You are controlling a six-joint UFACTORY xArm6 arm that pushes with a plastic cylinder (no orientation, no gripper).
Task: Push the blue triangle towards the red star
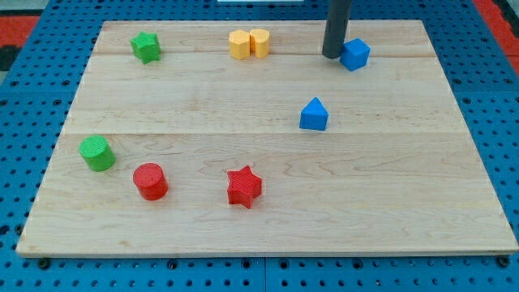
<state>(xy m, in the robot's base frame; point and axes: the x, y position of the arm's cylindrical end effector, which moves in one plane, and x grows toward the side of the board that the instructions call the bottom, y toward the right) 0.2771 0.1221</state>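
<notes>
Approach stage: your tip (pixel 332 55) sits near the board's top edge, touching the blue cube (pixel 354 54), above the blue triangle (pixel 314 114). No claw exists to open or close. You'll likely need to get behind the triangle's upper-right side and push toward the red star (pixel 244 186).

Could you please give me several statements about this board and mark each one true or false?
1. My tip touches the blue triangle. False: it stands near the view's top, right beside the blue cube.
2. The red star lies below and left of the blue triangle in the view. True.
3. The two yellow blocks sit side by side. True.
4. The red cylinder is right of the red star. False: it is left of it.
5. The green star is at the view's top left. True.
</notes>
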